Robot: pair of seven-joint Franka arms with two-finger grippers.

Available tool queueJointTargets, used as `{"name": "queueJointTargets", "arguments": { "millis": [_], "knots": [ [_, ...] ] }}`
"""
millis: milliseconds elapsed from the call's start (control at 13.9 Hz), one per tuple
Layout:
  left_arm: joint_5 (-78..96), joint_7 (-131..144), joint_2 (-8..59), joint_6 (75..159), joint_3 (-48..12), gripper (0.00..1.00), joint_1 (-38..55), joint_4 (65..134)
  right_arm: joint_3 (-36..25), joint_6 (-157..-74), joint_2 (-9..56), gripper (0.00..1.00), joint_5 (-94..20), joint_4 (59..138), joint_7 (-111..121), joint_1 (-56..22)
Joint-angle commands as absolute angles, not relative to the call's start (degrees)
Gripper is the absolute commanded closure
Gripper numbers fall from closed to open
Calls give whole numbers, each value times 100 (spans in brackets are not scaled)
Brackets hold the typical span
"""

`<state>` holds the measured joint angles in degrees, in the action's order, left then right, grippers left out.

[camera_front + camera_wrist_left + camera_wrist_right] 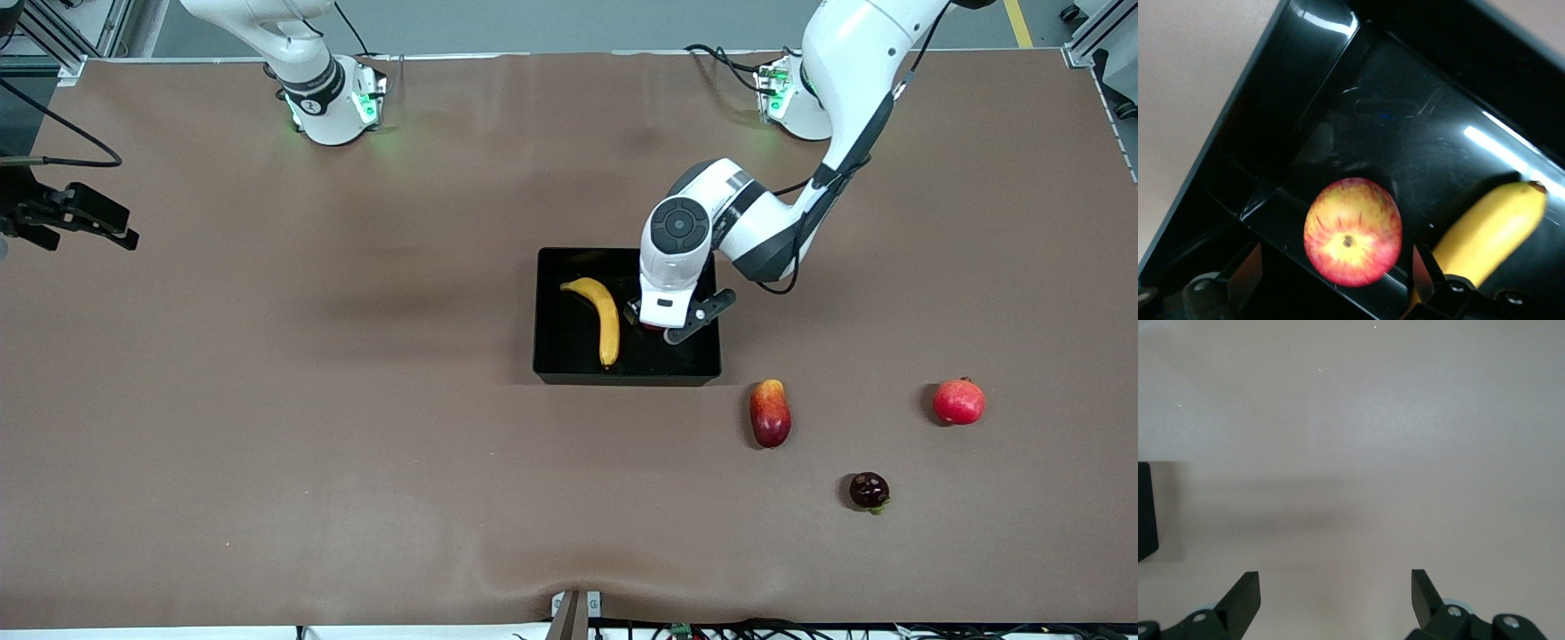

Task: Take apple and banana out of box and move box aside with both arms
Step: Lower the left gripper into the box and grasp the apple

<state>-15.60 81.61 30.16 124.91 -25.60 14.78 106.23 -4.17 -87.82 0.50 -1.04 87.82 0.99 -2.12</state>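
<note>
Arms: two; the left arm bends down over the tray at frame centre, the right arm waits at the upper left edge of the front view.
Left claw (655, 327): above the black tray (569, 360), fingers (1245, 273) spread apart higher than the apple (1353, 231), not touching it.
Right claw (1335, 597): fingers wide apart, holding nothing, over bare brown counter (311, 444) at the right arm's end.
Tray: one, at the centre of the front view, resting on the counter.
Banana (601, 316): one, lying in the tray on the side toward the right arm's end.
Apple: one, red with yellow streaks, on the tray floor just beside the banana, mostly hidden under the left wrist in the front view.
Loose fruit on the counter: three, all lower right of the front view: an oblong red-orange mango (770, 412), a round red fruit (958, 401), a small dark round fruit (869, 490).
</note>
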Motion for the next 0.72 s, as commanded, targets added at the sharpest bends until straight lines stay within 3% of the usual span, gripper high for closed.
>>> {"name": "queueJointTargets", "arguments": {
  "millis": [0, 649],
  "knots": [
    [-2204, 8752, 3269, 12779, -2566, 0, 1477, 10740, -404, -8789, 79, 0, -106, 8701, 132, -219],
    [-2382, 9351, 3586, 13333, -2584, 0, 1582, 10749, -404, -9123, 62, 0, -18, 8710, 97, -210]
  ]
}}
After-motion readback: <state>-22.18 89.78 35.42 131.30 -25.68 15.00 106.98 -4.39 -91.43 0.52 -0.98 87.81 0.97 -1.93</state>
